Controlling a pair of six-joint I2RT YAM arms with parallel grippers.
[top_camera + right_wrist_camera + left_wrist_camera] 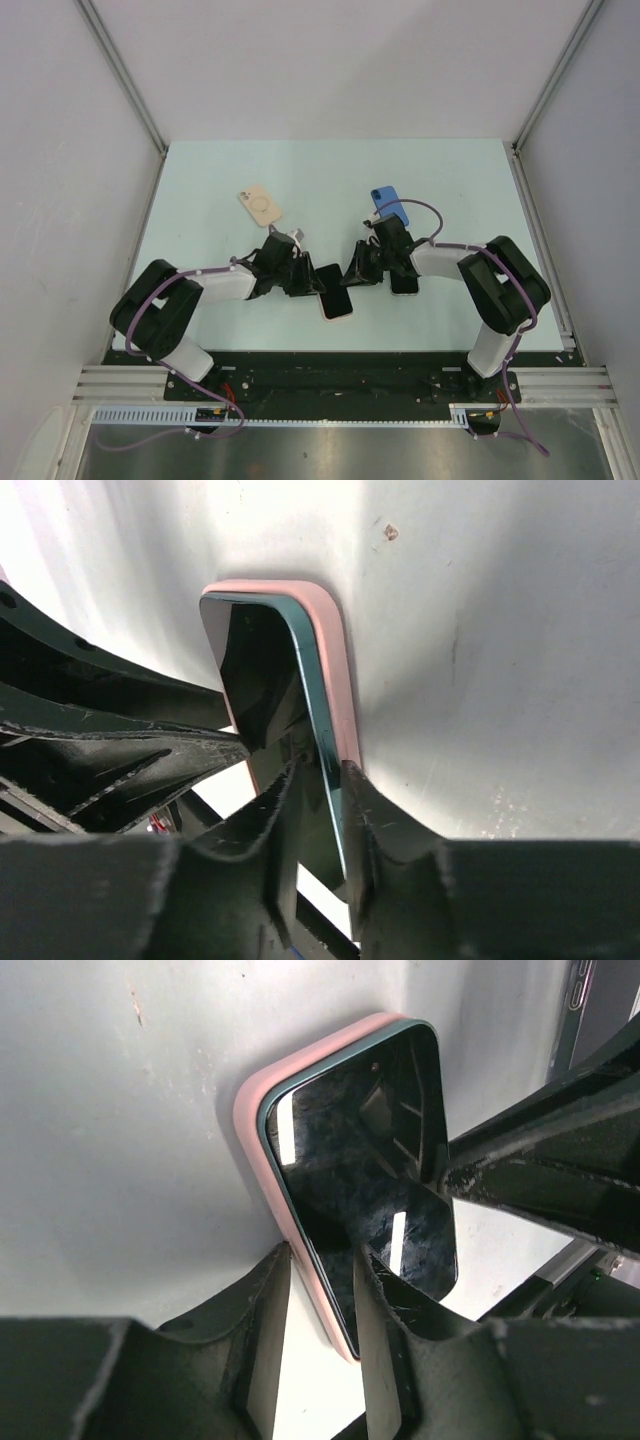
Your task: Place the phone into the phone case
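Left gripper [322, 1260]: jaws closed across one edge of the phone [370, 1160] and its pink phone case [255, 1110], one finger on the glass, one on the case side.

Right gripper [318, 775]: pinched the same way on the opposite end.

The assembly sits between both arms, near centre of the table [200, 180].

Step judged: final seating. The phone's dark rim looks proud of the case lip. Next move calls for an even squeeze along the edge until flush.

No writing legible anywhere, nor on the beige case [260, 205] far left.
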